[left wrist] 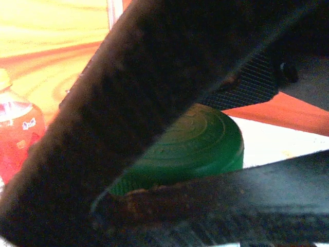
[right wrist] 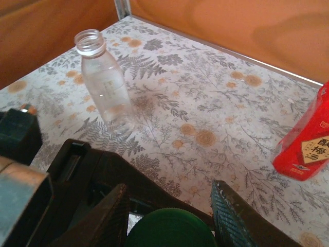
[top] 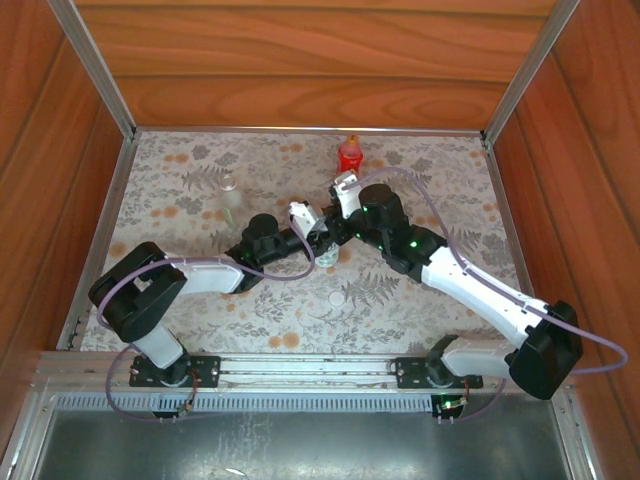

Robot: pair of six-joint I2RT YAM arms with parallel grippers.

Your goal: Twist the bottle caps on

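A green cap (right wrist: 169, 229) sits on top of a pale bottle (top: 326, 256) at mid-table, where both arms meet. My right gripper (right wrist: 169, 216) is shut on the green cap (left wrist: 200, 139), one finger pressed to each side. My left gripper (top: 316, 240) is shut on the bottle just under the cap, and its dark fingers (left wrist: 216, 200) hide most of the bottle. A red bottle (top: 350, 157) with a golden-brown cap (top: 351, 140) stands at the back. A clear bottle (right wrist: 105, 87) stands open-necked at the back left. A white cap (top: 337, 298) lies loose nearer the front.
The floral table (top: 420, 180) is boxed in by wooden walls with metal edge rails (top: 300, 130). The red bottle (right wrist: 306, 144) stands close behind my right gripper. Both arm bases sit on the rail (top: 300, 368) at the near edge.
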